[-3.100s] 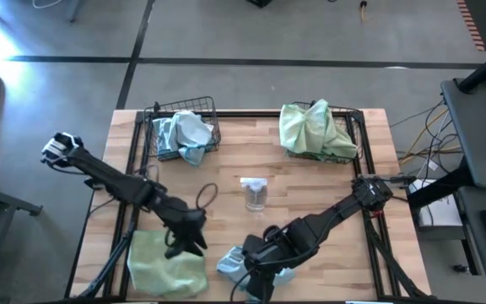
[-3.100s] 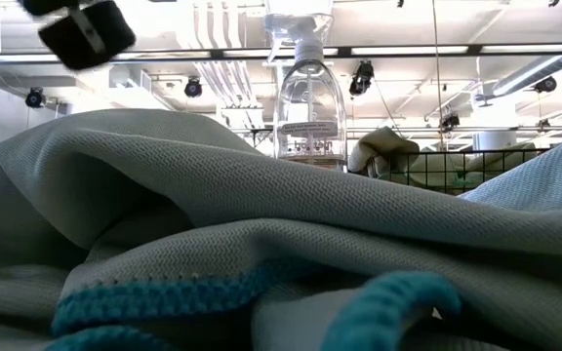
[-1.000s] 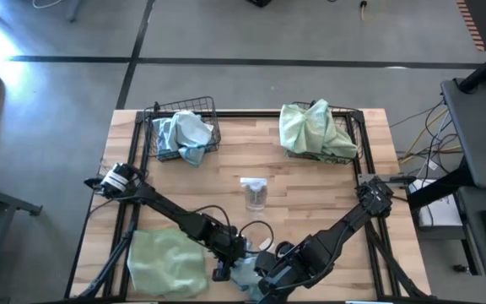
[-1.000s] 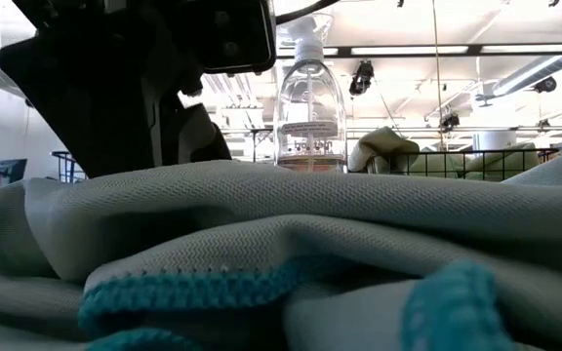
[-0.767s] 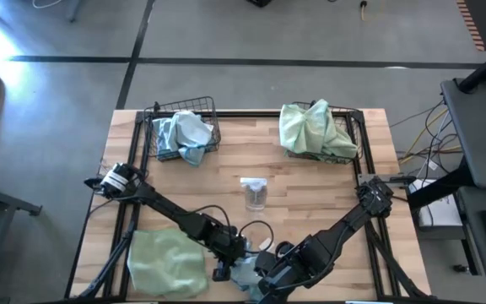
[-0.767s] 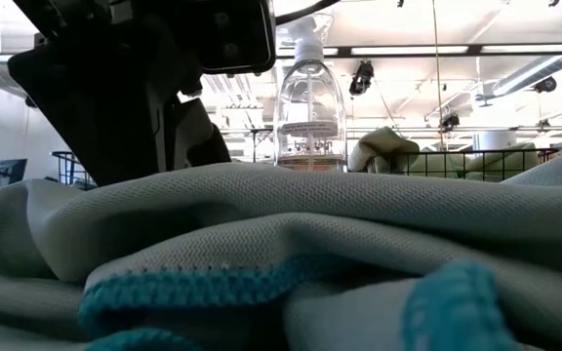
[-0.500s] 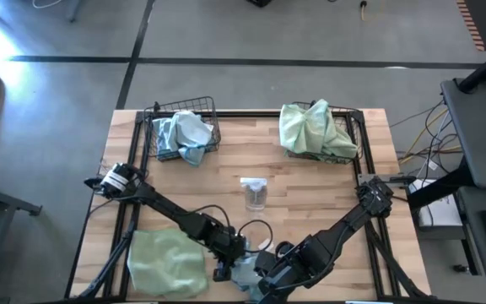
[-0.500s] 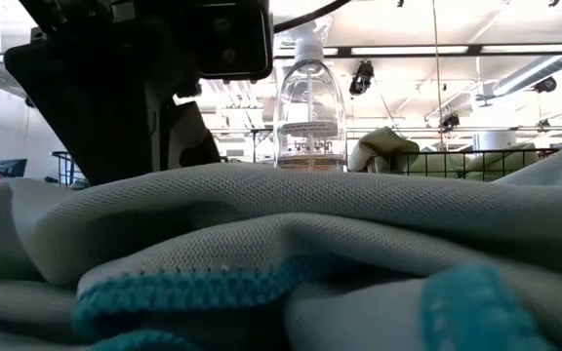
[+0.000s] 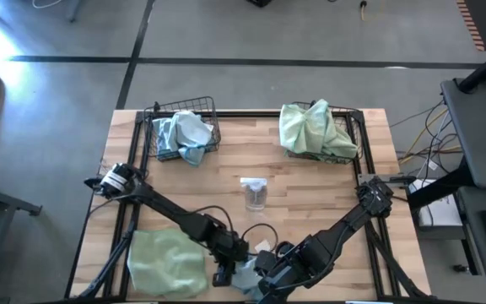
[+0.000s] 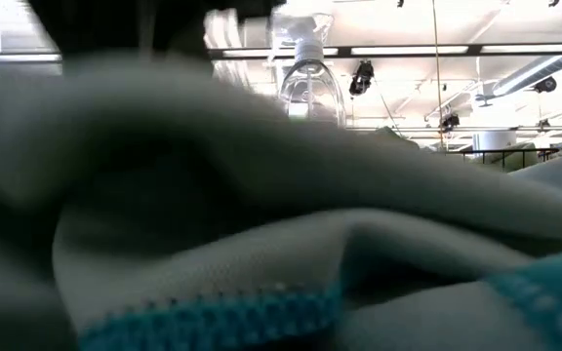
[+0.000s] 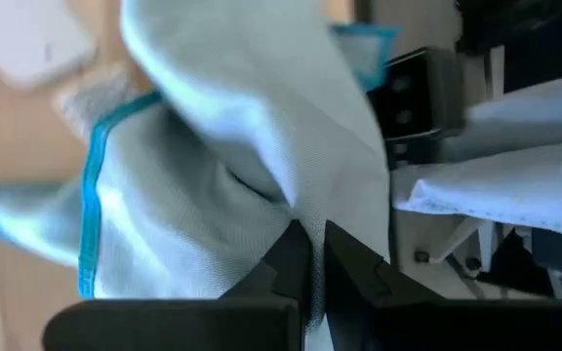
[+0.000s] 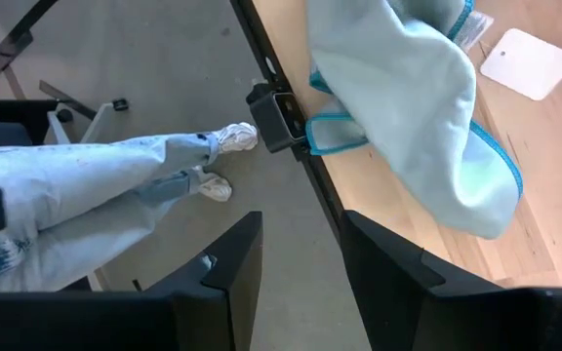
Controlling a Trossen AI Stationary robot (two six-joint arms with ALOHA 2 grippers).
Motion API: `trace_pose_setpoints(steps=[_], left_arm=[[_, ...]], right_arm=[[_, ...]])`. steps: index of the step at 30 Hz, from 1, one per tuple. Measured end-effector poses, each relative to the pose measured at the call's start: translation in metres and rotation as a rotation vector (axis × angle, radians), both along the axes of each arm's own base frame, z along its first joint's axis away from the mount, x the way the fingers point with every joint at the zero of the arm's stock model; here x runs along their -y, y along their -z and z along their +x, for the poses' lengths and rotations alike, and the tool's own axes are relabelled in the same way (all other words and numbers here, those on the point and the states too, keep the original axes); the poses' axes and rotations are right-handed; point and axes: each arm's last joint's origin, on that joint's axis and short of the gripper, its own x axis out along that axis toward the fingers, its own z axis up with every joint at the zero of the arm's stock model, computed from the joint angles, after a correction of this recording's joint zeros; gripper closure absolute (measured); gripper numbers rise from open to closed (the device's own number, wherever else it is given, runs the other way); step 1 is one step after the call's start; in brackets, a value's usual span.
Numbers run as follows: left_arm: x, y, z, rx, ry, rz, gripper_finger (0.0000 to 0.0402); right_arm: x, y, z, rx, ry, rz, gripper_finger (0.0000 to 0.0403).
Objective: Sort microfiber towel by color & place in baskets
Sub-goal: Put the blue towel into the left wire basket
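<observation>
A light blue microfiber towel [image 9: 248, 275] lies crumpled at the table's near edge and fills the low view [image 10: 261, 195]. My left gripper [image 9: 224, 272] is shut on it [image 11: 310, 249]. My right gripper [image 9: 264, 287] hovers just right of the towel, open and holding nothing [image 12: 301, 283], looking over the near edge. A pale green towel [image 9: 167, 263] lies flat at the near left. The left basket [image 9: 215, 127] holds light blue towels. The right basket [image 9: 357, 127] holds pale green ones. My left gripper pinches a raised fold of the light blue towel [image 11: 296, 210] between its two fingers. They come slanting down from the table's left. The cloth spreads away from the fingertips, its teal-edged part [image 11: 91, 195] toward the table. How many layers are held I cannot tell.
A clear spray bottle [image 9: 254, 194] stands at the table's middle. A small white card [image 9: 264, 246] lies beside the towel. A small black camera [image 12: 279, 119] sits on the near edge. A person's jeans-clad legs [image 12: 115, 185] stand on the floor beyond that edge.
In the low view the light blue towel's far fold has risen and blurred. It now covers the bottle's lower half and hides part of my left gripper, which stood behind it. In the high view my left gripper has moved right and down onto the towel's left side.
</observation>
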Motion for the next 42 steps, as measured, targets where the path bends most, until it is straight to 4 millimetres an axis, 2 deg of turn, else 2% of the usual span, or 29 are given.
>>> trace_pose_setpoints(steps=[4,10,22,27,32,42], left_arm=[[0.005,-0.031,0.006,0.029,0.066,0.056,0.04],[0.003,-0.08,0.006,0.057,0.085,0.258,0.04],[-0.017,-0.163,-0.021,0.002,-0.01,0.607,0.04],[-0.028,-0.199,-0.036,0.025,-0.086,0.696,0.04],[-0.036,-0.239,-0.051,0.166,-0.147,0.666,0.04],[-0.075,-0.297,-0.112,0.381,-0.372,0.745,0.04]], right_arm=[[0.0,0.0,0.0,0.002,-0.002,-0.001,0.0268],[-0.001,-0.001,-0.002,0.013,-0.029,-0.007,0.0268],[-0.005,0.0,-0.004,0.02,-0.075,-0.018,0.0268],[-0.005,0.0,-0.004,0.029,-0.094,-0.026,0.0268],[-0.005,0.0,-0.004,0.029,-0.094,-0.028,0.0268],[-0.004,0.0,-0.004,0.025,-0.094,-0.031,0.0268]])
